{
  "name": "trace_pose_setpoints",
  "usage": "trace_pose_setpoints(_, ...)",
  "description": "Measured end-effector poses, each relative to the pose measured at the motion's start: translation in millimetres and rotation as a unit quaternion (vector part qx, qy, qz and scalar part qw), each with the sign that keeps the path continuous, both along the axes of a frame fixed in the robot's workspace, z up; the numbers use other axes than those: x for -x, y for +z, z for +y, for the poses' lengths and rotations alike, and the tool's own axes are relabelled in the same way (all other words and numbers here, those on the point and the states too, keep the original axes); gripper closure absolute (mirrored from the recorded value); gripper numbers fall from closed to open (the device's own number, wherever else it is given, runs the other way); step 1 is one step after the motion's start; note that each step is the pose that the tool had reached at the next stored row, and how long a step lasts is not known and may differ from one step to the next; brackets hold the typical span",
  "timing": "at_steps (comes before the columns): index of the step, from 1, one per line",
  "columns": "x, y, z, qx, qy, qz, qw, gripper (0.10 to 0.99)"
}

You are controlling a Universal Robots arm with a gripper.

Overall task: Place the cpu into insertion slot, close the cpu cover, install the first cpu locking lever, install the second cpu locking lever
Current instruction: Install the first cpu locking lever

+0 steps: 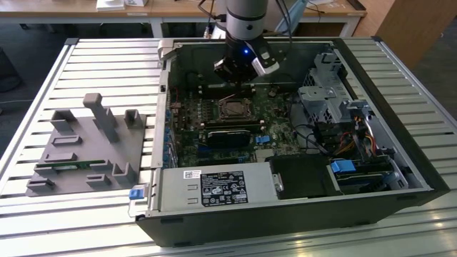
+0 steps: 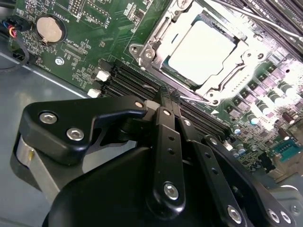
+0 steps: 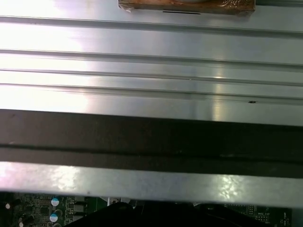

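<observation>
Nothing printed can be read with any certainty. In the exterior view a black label (image 1: 222, 188) with white lines and a row of small symbols sits on the power supply (image 1: 179, 195). A small white sticker (image 1: 192, 174) with dark marks lies at the label's upper corner, towards the exterior view's left. All of this print is too small to make out. In the second wrist view the green board (image 2: 90, 52) carries tiny white lettering beside its parts, too fine to read.
</observation>
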State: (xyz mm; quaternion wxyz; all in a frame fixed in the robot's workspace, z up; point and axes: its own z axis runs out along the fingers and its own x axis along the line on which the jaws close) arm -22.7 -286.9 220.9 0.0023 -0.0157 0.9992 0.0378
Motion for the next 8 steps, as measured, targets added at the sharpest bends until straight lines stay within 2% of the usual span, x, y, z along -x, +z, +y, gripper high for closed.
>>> trace_pose_setpoints(8,-3.8,-5.4,0.0,0.0,-0.001,0.0002,1.0,0.969)
